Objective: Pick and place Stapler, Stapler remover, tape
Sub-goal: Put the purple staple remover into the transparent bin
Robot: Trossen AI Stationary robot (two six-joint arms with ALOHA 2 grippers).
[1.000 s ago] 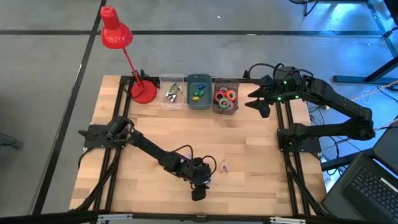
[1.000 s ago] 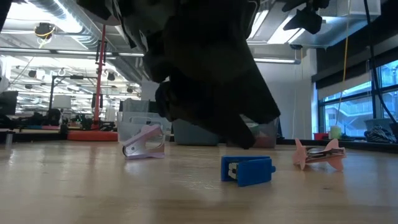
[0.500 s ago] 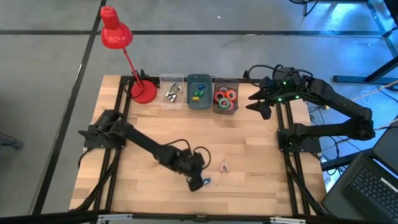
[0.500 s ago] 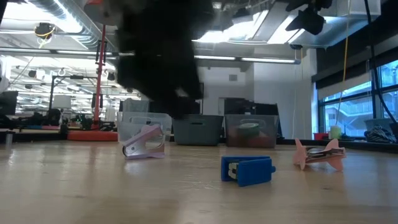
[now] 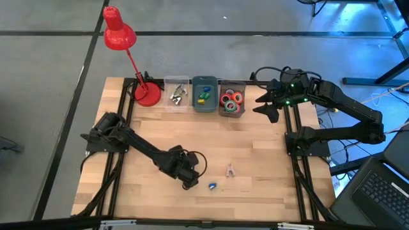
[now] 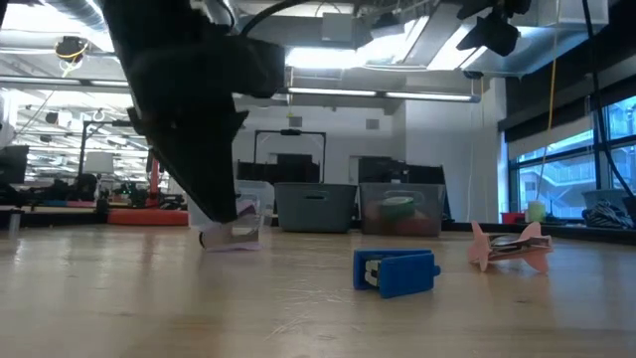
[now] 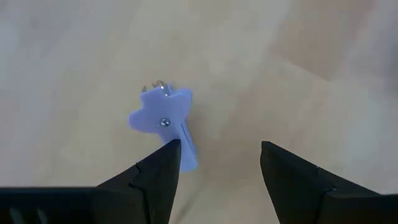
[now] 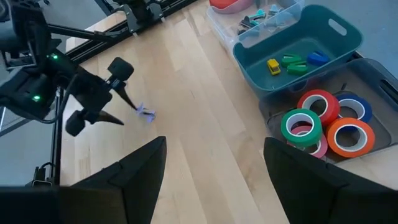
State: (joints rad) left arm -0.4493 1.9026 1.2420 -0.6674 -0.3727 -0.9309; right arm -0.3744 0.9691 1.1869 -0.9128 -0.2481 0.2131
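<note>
The left gripper (image 5: pixel 190 183) hangs with fingers apart over the staple remover (image 7: pixel 165 119) near the middle of the table, holding nothing. The blue stapler (image 5: pixel 212 186) lies just beside. The right gripper (image 5: pixel 265 105) waits open beside the bin of tape (image 5: pixel 231 100) at the back edge.

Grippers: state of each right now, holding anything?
Left gripper: jaws open, empty, over the small lilac plastic staple remover on the wooden table.
Right gripper: jaws open, empty, raised near the bins.
</note>
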